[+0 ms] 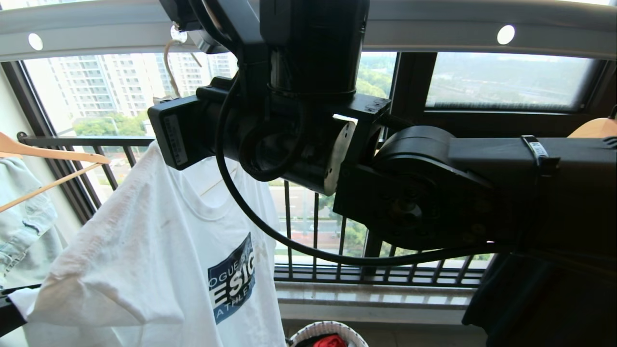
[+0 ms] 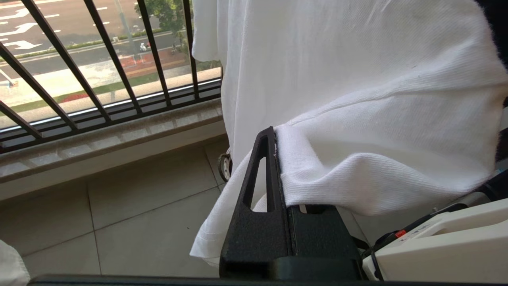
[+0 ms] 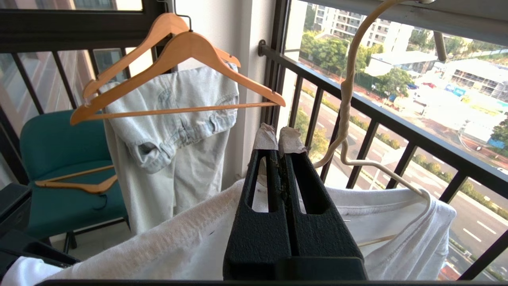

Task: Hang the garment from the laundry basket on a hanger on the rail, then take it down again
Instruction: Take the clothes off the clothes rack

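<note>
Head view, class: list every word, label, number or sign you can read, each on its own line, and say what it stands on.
"OGUE" (cut off), top line of the dark blue chest print on the white T-shirt.
"ESIG" (cut off), big middle line of that print.
"ATHLET" (cut off), bottom line of that print.
White label on the right arm's black housing: too small to read.
Band label on the arm: unreadable.

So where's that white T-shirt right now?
The white T-shirt hangs on the cream wire hanger under the grey rail, at the head view's left, before the window bars, with the left pincer shut on its sleeve.
</note>
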Controlling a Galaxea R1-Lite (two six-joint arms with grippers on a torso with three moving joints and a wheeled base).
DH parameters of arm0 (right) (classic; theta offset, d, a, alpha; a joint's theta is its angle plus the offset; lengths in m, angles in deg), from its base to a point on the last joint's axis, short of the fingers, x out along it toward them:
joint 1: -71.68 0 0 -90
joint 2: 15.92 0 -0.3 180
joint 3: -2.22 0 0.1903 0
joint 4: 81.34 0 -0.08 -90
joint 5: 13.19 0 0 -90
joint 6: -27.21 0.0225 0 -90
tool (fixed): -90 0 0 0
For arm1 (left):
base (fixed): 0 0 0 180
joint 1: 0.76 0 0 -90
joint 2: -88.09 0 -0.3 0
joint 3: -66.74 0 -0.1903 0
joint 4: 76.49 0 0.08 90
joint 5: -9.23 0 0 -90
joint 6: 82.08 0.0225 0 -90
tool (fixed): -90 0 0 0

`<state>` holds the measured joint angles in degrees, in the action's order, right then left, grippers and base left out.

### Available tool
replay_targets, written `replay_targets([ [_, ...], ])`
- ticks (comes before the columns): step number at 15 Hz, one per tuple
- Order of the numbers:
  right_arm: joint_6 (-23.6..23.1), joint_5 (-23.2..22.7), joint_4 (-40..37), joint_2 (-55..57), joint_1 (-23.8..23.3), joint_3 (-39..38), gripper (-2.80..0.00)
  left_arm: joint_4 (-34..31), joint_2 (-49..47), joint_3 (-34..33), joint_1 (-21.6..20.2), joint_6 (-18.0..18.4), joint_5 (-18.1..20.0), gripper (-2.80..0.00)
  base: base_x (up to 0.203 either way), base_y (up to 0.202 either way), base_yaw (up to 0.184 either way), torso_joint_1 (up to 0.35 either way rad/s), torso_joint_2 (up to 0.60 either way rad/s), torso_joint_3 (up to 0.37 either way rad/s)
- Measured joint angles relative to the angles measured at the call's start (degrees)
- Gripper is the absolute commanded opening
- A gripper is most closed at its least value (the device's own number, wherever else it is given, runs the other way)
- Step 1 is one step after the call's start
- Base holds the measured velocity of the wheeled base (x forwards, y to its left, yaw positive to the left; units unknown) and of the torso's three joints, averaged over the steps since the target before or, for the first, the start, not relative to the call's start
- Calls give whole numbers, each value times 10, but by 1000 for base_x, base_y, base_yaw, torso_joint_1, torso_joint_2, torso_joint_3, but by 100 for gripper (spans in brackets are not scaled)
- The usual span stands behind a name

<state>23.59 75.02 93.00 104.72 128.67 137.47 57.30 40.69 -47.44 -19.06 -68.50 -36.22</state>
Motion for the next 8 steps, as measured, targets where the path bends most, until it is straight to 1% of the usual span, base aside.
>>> replay_targets([
  [1, -3, 0, 1, -2, 0, 0, -280, 0, 4, -4, 2, 0, 0, -280, 0, 0, 0, 0, 0, 0],
  [2, -3, 0, 1, -2, 1, 0, 0, 0, 12, -12, 4, 0, 0, -280, 0, 0, 0, 0, 0, 0],
  [8, -30, -1, 4, 15, 3, 8, 0, -5, 65, -55, 8, -2, 1, -280, 0, 0, 0, 0, 0, 0],
])
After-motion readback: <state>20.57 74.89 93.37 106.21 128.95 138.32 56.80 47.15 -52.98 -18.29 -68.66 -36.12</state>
